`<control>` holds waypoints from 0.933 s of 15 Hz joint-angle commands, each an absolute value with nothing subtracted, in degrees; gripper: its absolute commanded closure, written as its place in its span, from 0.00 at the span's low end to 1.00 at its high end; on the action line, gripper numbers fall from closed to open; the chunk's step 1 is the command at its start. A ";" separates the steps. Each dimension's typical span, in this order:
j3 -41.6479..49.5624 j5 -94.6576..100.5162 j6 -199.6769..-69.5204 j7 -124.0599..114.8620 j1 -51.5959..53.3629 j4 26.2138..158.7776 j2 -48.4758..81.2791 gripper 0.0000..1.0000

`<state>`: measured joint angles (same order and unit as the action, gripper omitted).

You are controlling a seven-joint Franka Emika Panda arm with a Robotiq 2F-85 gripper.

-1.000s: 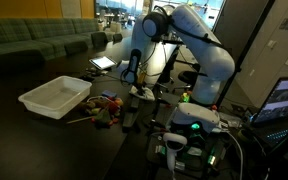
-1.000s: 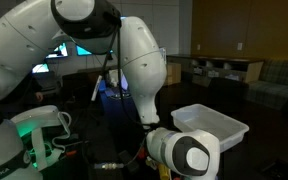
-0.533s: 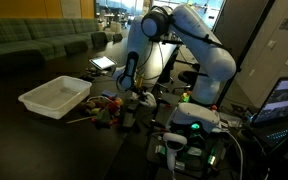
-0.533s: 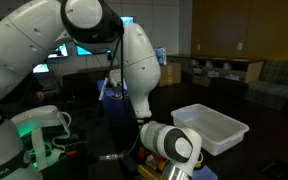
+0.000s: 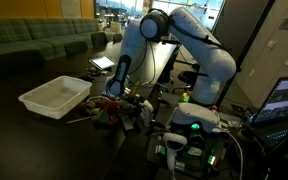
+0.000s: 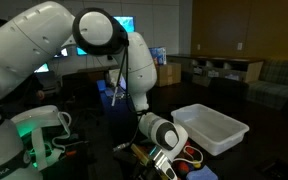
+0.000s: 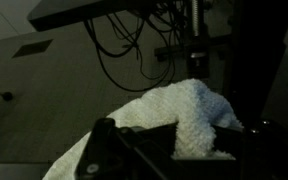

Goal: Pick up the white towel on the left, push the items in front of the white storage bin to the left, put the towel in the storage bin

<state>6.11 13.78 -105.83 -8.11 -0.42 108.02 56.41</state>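
In the wrist view the white towel point(image 7: 189, 112) fills the middle, a fluffy bunch pinched in my gripper point(image 7: 189, 150), which is shut on it. In an exterior view my gripper point(image 5: 113, 97) hangs low beside the items point(image 5: 106, 110), a small red and orange cluster just right of the white storage bin point(image 5: 52, 96); the towel is hard to make out there. In an exterior view my gripper point(image 6: 156, 152) sits left of the bin point(image 6: 212, 128), with a red item point(image 6: 190, 154) close beside it. I cannot tell whether the towel touches the items.
A lit tablet-like screen point(image 5: 103, 62) lies behind the arm. A green-lit device point(image 5: 191, 124) and cables crowd the near right, with a laptop point(image 5: 284, 100) at the far right. Sofas point(image 5: 34, 45) line the back. Another green-lit unit point(image 6: 39, 135) stands nearby.
The arm has swung toward the bin with the towel still gripped, from right of the items to close beside them. The bin has not moved.
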 commanded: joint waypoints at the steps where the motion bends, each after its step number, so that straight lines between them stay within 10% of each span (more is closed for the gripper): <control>1: 2.17 8.44 -100.39 -6.55 -0.31 102.08 60.18 0.96; 14: -10.92 -16.30 -89.86 -10.34 7.10 85.31 68.66 0.97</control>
